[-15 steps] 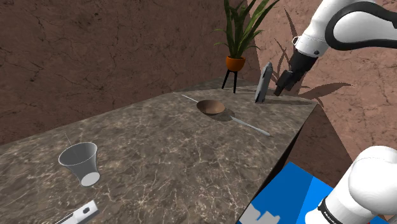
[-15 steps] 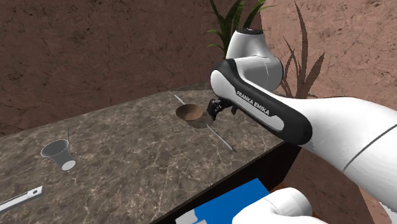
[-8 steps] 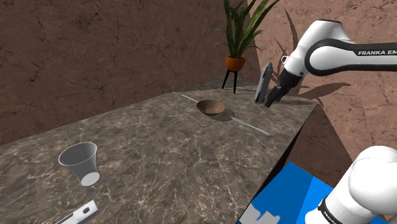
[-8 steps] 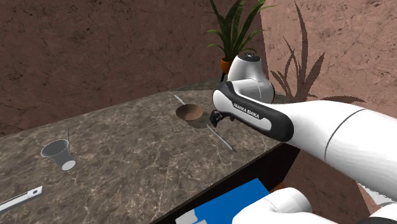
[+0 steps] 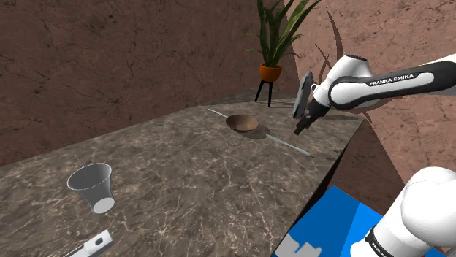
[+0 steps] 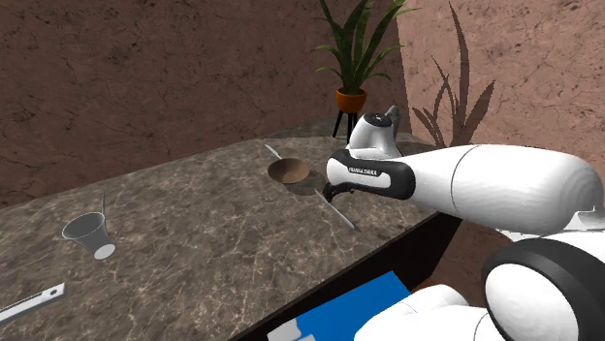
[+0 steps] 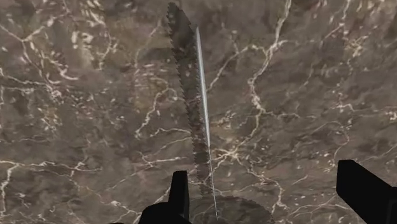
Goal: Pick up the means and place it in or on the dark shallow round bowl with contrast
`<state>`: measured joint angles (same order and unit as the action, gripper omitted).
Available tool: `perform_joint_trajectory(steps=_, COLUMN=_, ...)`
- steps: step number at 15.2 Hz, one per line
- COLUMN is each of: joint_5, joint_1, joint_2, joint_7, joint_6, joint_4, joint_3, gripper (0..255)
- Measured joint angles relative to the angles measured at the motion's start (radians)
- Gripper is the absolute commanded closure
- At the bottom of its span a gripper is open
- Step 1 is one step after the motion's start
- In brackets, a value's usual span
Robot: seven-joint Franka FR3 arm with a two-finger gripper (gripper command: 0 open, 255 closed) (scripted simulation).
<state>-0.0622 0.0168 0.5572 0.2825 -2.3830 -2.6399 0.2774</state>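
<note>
A thin pale rod (image 5: 286,145) lies flat on the marble table (image 5: 183,175), and one stretch of it runs out from beside the brown shallow round bowl (image 5: 242,123) toward the table's near edge. In the second exterior view the rod (image 6: 337,213) and bowl (image 6: 289,171) sit close together. My black gripper (image 5: 300,129) hovers just above the table beside the rod, on the shoulder view's right of the bowl. From the wrist, the rod (image 7: 203,108) stretches away from between the open gripper (image 7: 270,203), slightly nearer one finger (image 7: 179,191). Nothing is held.
A dark grey slab (image 5: 302,95) stands upright at the table's far corner behind the gripper. A potted plant (image 5: 270,71) stands on the table's far end. A pale mesh cup (image 5: 92,187) and a white tool (image 5: 93,244) lie at the shoulder view's lower left. The table edge drops off close to the gripper.
The arm has folded down and the gripper has dropped from beside the grey slab to just above the table near the rod.
</note>
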Motion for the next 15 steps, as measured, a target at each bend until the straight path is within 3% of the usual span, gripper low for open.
perform_joint_trajectory(steps=6, joint_5=0.088, joint_1=0.078, joint_2=-0.215, joint_7=0.154, joint_6=-0.24, joint_4=-0.001, joint_3=0.119, gripper=0)
perform_joint_trajectory(steps=15, joint_5=0.205, joint_1=0.155, joint_2=-0.36, joint_7=0.249, joint_6=-0.373, joint_4=0.008, joint_3=0.176, gripper=0)
